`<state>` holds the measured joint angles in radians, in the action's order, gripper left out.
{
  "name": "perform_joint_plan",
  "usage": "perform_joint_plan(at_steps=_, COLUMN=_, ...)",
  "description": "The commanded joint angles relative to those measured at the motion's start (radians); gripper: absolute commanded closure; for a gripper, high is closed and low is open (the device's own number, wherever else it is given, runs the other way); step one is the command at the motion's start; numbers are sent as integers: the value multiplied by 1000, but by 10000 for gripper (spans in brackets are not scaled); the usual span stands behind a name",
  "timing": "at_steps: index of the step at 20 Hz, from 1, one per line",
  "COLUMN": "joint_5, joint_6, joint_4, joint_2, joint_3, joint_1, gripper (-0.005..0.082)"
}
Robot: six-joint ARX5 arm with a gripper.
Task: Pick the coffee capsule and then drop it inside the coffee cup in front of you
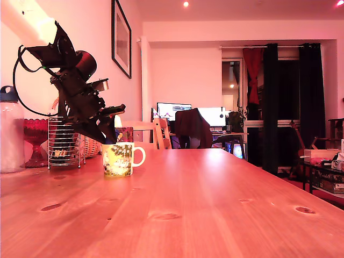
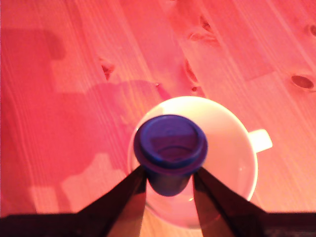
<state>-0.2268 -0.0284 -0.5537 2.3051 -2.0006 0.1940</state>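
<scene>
The coffee cup [image 1: 118, 159], with a yellow-green print and a white handle, stands on the wooden table at the exterior view's left. My black gripper [image 1: 110, 138] hangs just above its rim, tilted downward. In the wrist view the gripper [image 2: 170, 183] is shut on a dark blue coffee capsule [image 2: 170, 145], its two fingers [image 2: 132, 190] pressing the capsule's body below the wide rim. The capsule hangs directly over the white inside of the coffee cup [image 2: 227, 148], whose handle points to the side.
A wire utensil holder [image 1: 64, 142] stands just behind the arm. Beside it are a red glass [image 1: 35, 137] and a clear bottle with a blue lid [image 1: 11, 131]. The wooden table [image 1: 215, 204] stretches toward the exterior view's right; chairs and monitors lie beyond.
</scene>
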Motion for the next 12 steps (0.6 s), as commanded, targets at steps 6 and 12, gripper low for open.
perform_joint_plan(at_steps=6, joint_5=-2, joint_6=-25, joint_4=-39, joint_2=4, joint_3=-96, joint_1=-2, gripper=48)
perform_joint_plan(at_steps=12, joint_5=-21, joint_6=-33, joint_4=-188, joint_2=0, joint_3=-201, joint_1=-2, gripper=381)
